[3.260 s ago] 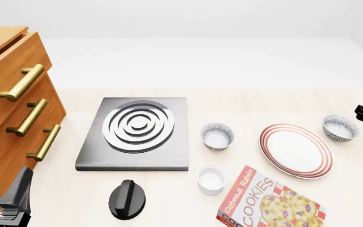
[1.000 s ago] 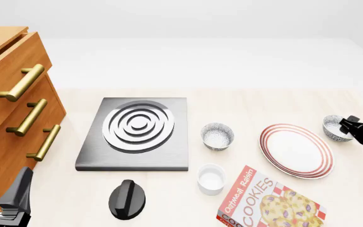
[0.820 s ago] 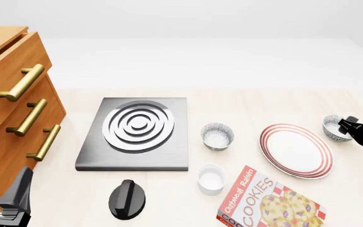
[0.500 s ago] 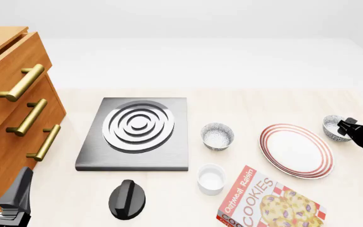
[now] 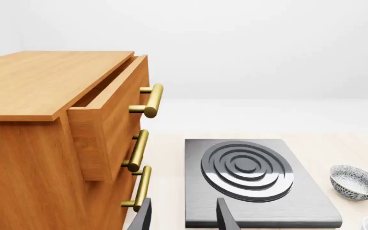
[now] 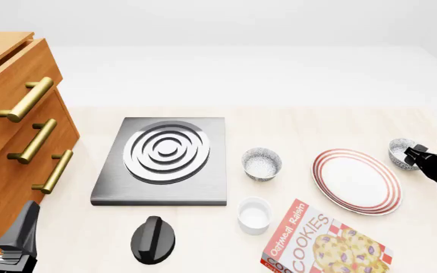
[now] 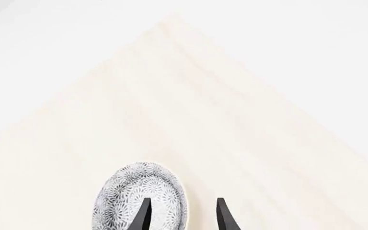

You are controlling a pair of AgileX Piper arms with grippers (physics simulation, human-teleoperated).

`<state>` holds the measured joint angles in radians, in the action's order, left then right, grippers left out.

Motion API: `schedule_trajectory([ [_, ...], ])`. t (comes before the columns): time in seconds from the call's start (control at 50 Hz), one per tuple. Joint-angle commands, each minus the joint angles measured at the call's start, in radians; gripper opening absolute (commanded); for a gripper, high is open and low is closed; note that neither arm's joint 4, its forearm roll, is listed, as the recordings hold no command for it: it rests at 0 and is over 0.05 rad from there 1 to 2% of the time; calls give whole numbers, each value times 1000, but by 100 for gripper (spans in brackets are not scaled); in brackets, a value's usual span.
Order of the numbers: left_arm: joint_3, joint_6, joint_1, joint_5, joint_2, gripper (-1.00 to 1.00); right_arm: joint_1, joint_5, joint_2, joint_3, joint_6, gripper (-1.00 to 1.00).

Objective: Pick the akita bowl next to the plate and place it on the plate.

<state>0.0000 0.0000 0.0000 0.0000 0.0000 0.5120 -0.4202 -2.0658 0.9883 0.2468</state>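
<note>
Front view is showing the right gripper (image 6: 429,149) reaching the akita bowl (image 6: 402,153), which is sitting just beside the plate (image 6: 357,181) on its right. Its fingers are standing apart, one over the bowl's white inside, one outside the rim. A shallow bite on that thin speckled wall risks tipping or flicking it away

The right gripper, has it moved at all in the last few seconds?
Yes. The right gripper has come down and in from the table's right edge toward the plate, and now straddles the akita bowl's rim.
</note>
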Motion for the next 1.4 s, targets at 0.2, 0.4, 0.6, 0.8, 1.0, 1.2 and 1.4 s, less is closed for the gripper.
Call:
schedule_trajectory([
  [0.2,0,0,0,0,0,100,0,-3,-48,16,14,100],
  [0.4,0,0,0,0,0,100,6,-2,-60,20,7,100],
  [0.6,0,0,0,0,0,100,27,4,-58,25,-4,-100],
  [0.8,0,0,0,0,0,100,41,19,-49,35,2,-100],
  [1.0,0,0,0,0,0,100,37,50,-3,34,20,-100],
  [1.2,0,0,0,0,0,100,23,79,54,27,49,-100],
  [1.4,0,0,0,0,0,100,13,106,97,27,73,-100],
])
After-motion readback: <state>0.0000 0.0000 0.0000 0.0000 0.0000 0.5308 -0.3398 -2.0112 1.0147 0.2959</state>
